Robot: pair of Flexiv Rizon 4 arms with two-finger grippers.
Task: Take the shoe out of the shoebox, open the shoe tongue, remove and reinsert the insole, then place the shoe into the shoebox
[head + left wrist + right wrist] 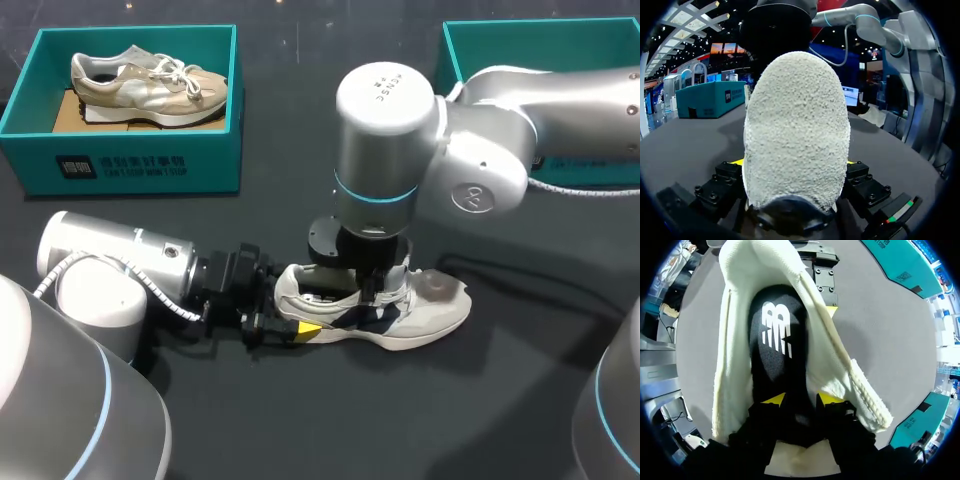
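Head view: the shoe [425, 312] lay upright on its sole on the dark table [300, 420], outside any box, toe toward the right. The left gripper [298, 318] came in low at the heel. The right gripper [375, 285] pointed straight down into the shoe's opening. A teal shoebox [130, 160] at far left held a second shoe [150, 85]. A second teal box [480, 40] sat far right. Both were well apart from the shoe.

Left wrist view: the shoe's heel [797, 125] filled the space between the fingers of the left gripper [795, 162], touched from both sides, so clamped on the heel.

Right wrist view: the right gripper [801, 399] sat inside the shoe [730, 365]. Its yellow tips were pinching the black insole [777, 355] between them.
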